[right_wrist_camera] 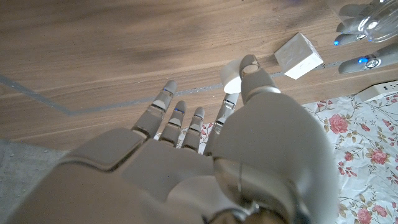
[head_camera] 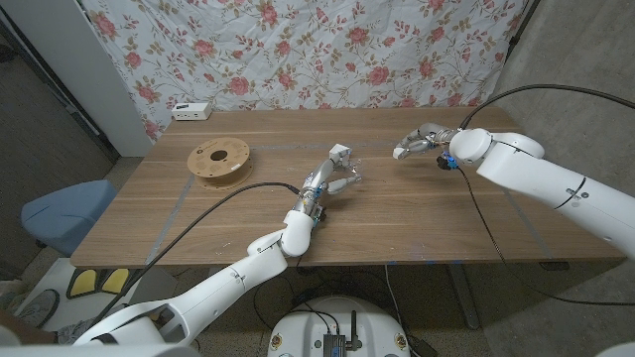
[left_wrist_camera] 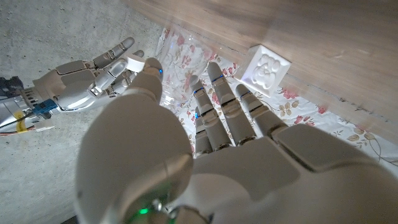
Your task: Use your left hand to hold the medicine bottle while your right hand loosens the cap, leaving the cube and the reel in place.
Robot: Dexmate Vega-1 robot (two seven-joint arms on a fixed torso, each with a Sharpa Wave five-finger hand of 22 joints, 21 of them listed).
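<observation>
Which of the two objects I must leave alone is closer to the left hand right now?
The small white cube, just beyond the fingertips of the left hand. The round wooden reel lies well off toward the table's left side.

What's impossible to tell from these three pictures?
- The clear object: cut off by the edge of the right wrist view.
- The small white piece pinched by the right hand: cap or not is unclear, as the hand partly hides it.
</observation>
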